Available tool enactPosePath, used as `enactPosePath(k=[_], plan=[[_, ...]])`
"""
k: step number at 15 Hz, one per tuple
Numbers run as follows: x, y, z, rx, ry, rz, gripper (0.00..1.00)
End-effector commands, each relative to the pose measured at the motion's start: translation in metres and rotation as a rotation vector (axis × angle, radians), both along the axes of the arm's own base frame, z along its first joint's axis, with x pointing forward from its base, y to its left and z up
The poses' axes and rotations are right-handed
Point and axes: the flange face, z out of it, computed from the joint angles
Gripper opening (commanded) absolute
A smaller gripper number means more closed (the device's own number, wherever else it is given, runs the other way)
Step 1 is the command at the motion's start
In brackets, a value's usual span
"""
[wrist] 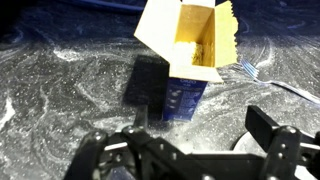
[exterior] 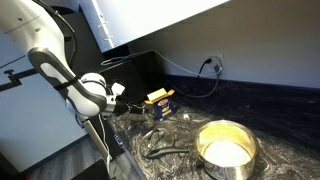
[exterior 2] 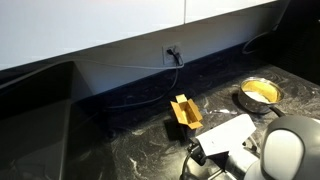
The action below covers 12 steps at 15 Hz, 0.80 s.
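An open blue and yellow box [wrist: 190, 60] stands upright on the black speckled counter [wrist: 60, 80], flaps raised. In the wrist view it is just ahead of my gripper [wrist: 200, 122], whose jaws are open with nothing between them; the right fingertip [wrist: 265, 122] shows clearly. In both exterior views the box [exterior: 160, 100] [exterior 2: 185, 112] sits mid-counter, and my gripper [exterior: 117, 95] hovers a short way from it, not touching.
A metal fork [wrist: 268, 80] lies to the right of the box. A steel pot [exterior: 226, 148] [exterior 2: 259, 93] stands further along the counter. A black looped thing [exterior: 165, 146] lies near the pot. A wall socket with cables [exterior: 214, 66] is behind.
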Motion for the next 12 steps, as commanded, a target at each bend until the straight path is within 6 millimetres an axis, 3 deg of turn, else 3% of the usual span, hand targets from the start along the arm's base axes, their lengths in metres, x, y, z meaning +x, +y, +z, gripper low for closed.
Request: enactPosePath(k=[1,7,12], plan=[[-0.018,-0.014,0.024,-0.003,0.074,0.008,1.00],[-0.023,-0.037,0.059,-0.016,0.155,-0.044,1.00],[-0.005,-0.068,0.097,0.008,0.179,-0.070,1.00]])
